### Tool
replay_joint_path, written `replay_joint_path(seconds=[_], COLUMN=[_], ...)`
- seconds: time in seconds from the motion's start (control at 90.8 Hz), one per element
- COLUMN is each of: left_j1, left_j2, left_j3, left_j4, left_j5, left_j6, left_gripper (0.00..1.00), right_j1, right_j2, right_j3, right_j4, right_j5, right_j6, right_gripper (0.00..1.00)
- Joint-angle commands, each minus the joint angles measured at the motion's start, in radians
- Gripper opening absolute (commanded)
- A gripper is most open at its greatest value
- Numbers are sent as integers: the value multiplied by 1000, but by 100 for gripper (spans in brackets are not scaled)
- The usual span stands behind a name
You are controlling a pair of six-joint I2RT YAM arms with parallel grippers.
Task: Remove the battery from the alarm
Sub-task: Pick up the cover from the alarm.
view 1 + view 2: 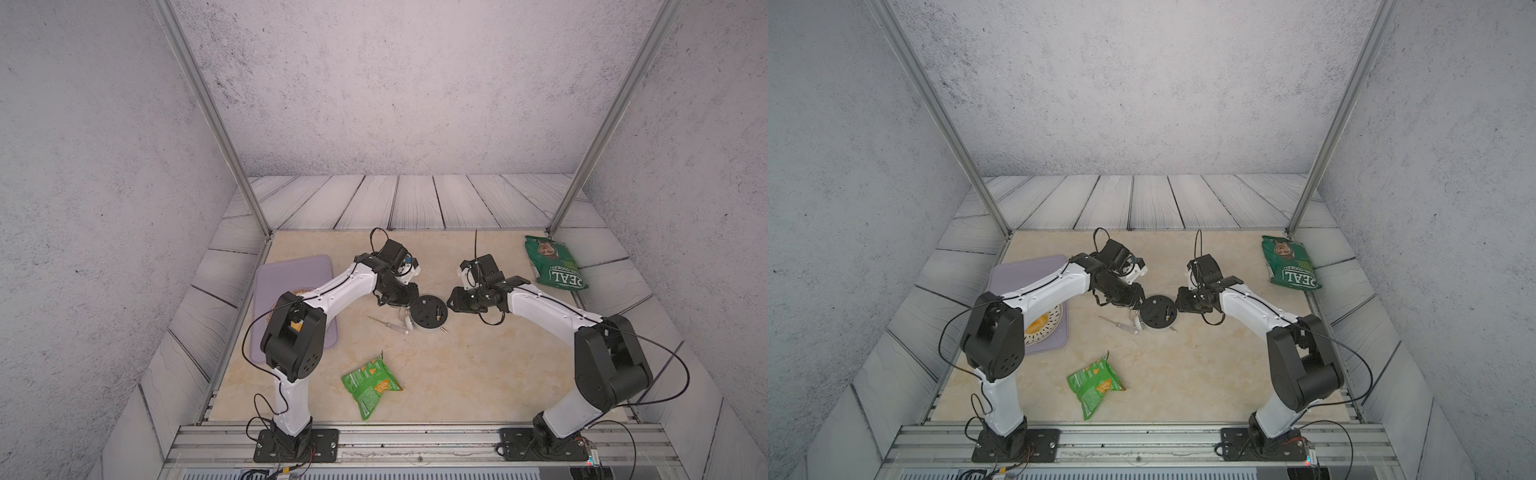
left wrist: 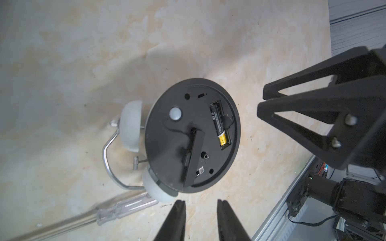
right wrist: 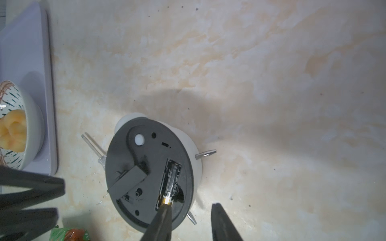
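Fingers (image 3: 161, 223) of my right gripper (image 3: 190, 207) stand partly open and empty, with both tips short of the gold end of the battery (image 3: 171, 181). The battery sits in its open bay in the back of the alarm (image 3: 150, 152), which lies face down. My left gripper (image 2: 200, 201), narrowly open and empty, hovers beside the rim. I'd lever that gold end up gently and brace the alarm with the left so it can't skid.

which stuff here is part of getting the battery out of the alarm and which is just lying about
Job: alarm, battery in its open back slot.
Lying about: screwdriver, light green snack bag, dark green bag, purple tray, bowl.
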Motion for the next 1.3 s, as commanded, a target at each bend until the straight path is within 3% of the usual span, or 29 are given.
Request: replay_joint_path(seconds=[0.0,0.341,0.936,1.046,1.156,1.288], left_j1=[-11,-11,-3,2,5,15], left_j2=[52,169,254,261,257,217], left_j3=[73,176,201,206,204,193], left_j4=[-81,-125,-103,-98,-91,-88], left_j5=[-26,-9,24,31,49,54], left_j6=[62,71,40,34,27,14], left_gripper=[31,25,20,14,0,0], right_j1=[-27,-55,-61,-61,-60,-60], right_j2=[-64,-106,-88,-88,-86,-87], right_j3=[-56,-114,-107,-107,-106,-102], right_j4=[102,190,181,177,172,157], right_j5=[-56,-114,-136,-137,-137,-134], right_j6=[33,0,-19,-21,-26,-42], right_gripper=[38,56,57,57,57,57])
